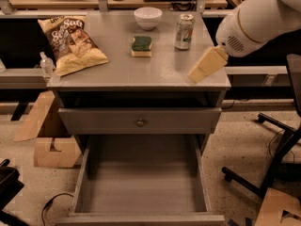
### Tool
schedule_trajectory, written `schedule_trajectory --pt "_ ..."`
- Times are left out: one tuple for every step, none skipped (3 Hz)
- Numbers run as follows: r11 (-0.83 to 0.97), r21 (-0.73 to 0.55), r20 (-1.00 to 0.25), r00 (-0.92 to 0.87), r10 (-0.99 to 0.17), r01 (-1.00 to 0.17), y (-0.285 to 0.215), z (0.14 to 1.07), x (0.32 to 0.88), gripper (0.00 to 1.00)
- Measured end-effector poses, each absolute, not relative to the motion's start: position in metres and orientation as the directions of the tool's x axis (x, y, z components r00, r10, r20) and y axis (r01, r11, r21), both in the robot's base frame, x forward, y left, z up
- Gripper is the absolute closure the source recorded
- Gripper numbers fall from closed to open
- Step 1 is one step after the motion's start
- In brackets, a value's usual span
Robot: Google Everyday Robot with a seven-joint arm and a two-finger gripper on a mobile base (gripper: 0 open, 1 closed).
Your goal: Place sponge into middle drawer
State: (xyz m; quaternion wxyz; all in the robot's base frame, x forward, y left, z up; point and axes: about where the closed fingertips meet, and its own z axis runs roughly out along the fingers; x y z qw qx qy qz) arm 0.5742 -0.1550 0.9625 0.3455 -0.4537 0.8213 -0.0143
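The sponge (141, 45) lies flat on the desk (117, 72), green layer up, just in front of the bowl (147, 18) and left of the can (184, 31), not yet grasped. The middle drawer (141, 187) stands pulled out below, presumably to receive it. The claw (197, 73) hangs over the desk's right front corner, apart from the sponge; released or clenched cannot be told. Count: one sponge, one bowl, one can, one chip bag (73, 44), one open drawer.
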Motion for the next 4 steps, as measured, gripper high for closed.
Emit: schedule_trajectory --pt "0.664 -0.312 -0.649 -0.359 -0.671 -0.680 -0.135 0.963 0.602 0.00" --pt "0.678 -0.315 -0.669 -0.351 -0.655 -0.665 -0.133 0.969 0.607 0.00" --pt "0.680 -0.320 -0.665 -0.356 -0.657 -0.660 -0.129 0.968 0.612 0.00" --pt "0.704 -0.304 -0.693 -0.358 -0.626 -0.642 -0.103 0.951 0.646 0.00"
